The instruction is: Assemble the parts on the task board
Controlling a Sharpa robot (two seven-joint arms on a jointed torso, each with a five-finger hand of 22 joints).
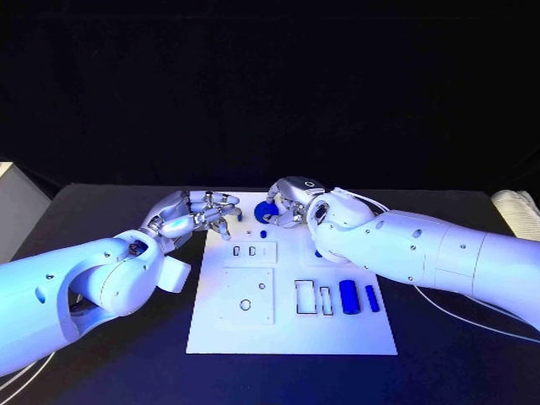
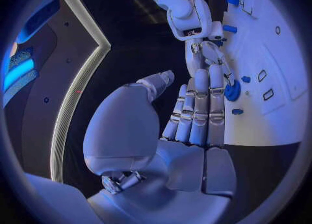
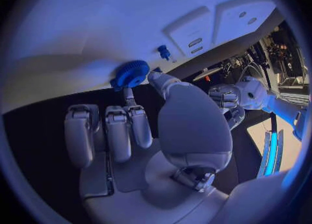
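Found the blue toothed wheel [image 3: 132, 73] at the far edge of the task board [image 1: 222, 329], roughly midway along that edge, just where white plate meets black table. Judged it a light, rigid moulded piece, unlikely to bend or crack under a modest pinch. Reckoned the teeth would give good purchase, so best taken across the rim on opposite sides, keeping the centre free for seating. Judged it liable to roll or tip if released on edge.

Saw the right hand [image 1: 292, 201] bent down over the wheel, thumb tip against one side of the rim and one fingertip [image 3: 130, 95] meeting it from the palm side, the remaining fingers curled back and clear. Could not tell, at that angle, whether truly pinched or merely touched.

Saw the left hand [image 1: 203, 211] near the far left corner of the board, fingers [image 2: 198, 99] partly bent and side by side, thumb held apart, nothing in it. Placed those fingertips well above the board and the wheel, apparently short of touching.

Noted a small blue peg [image 3: 164, 52] on the board near the wheel, and a blue cylinder [image 1: 349, 297] with a thin blue bar [image 1: 372, 298] lying towards the right edge, well apart from both hands.
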